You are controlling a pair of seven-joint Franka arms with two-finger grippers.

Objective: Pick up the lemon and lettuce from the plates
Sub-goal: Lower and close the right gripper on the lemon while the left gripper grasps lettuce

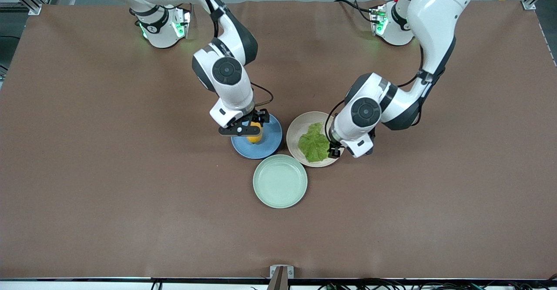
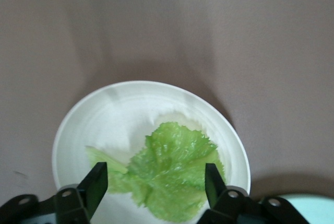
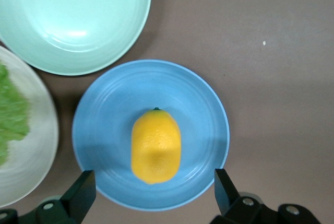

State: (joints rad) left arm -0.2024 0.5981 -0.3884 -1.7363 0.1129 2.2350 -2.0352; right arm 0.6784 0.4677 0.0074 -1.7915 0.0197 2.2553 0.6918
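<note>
Mint plate nearest camera (landmark). Just farther: blue plate with lemon, right gripper spread wide over it; cream plate with lettuce, left gripper spread over it.

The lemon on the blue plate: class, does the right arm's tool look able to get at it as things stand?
Probably yes. The right tool hangs open directly over the lemon, which lies alone on the blue plate, fingers spread wider than the fruit, nothing between them.
</note>
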